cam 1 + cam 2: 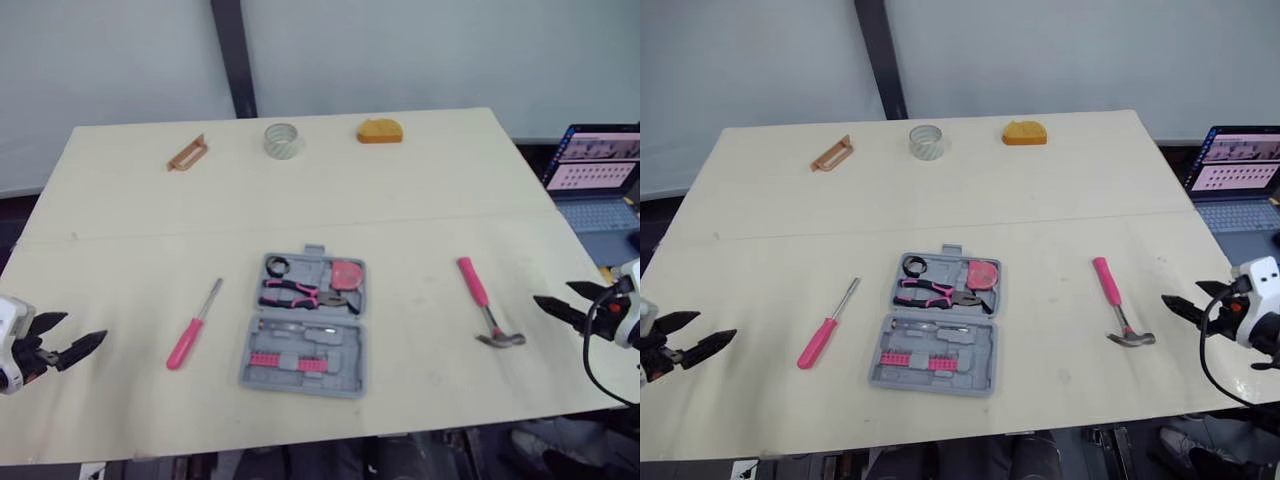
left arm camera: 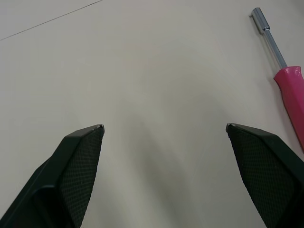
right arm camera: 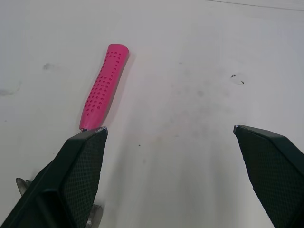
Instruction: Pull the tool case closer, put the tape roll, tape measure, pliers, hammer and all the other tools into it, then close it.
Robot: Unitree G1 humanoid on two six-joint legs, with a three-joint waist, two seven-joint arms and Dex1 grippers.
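An open grey tool case (image 1: 345, 362) lies at the table's middle, holding pink-handled pliers (image 1: 300, 293) and a pink bit strip. A pink screwdriver (image 1: 193, 325) lies to its left and a pink-handled hammer (image 1: 483, 300) to its right. At the far edge sit a glass cup (image 1: 282, 140), a bread slice and a small brown tool (image 1: 187, 153). My left gripper (image 1: 84, 327) hovers open near the table's left front, with the screwdriver (image 2: 285, 80) beside it. My right gripper (image 1: 552, 292) is open just right of the hammer (image 3: 102, 88).
The cream table (image 1: 420, 200) has a seam running across its middle. An open laptop (image 1: 595, 175) sits beyond the table's right edge. Grey panels with a dark post stand behind the table.
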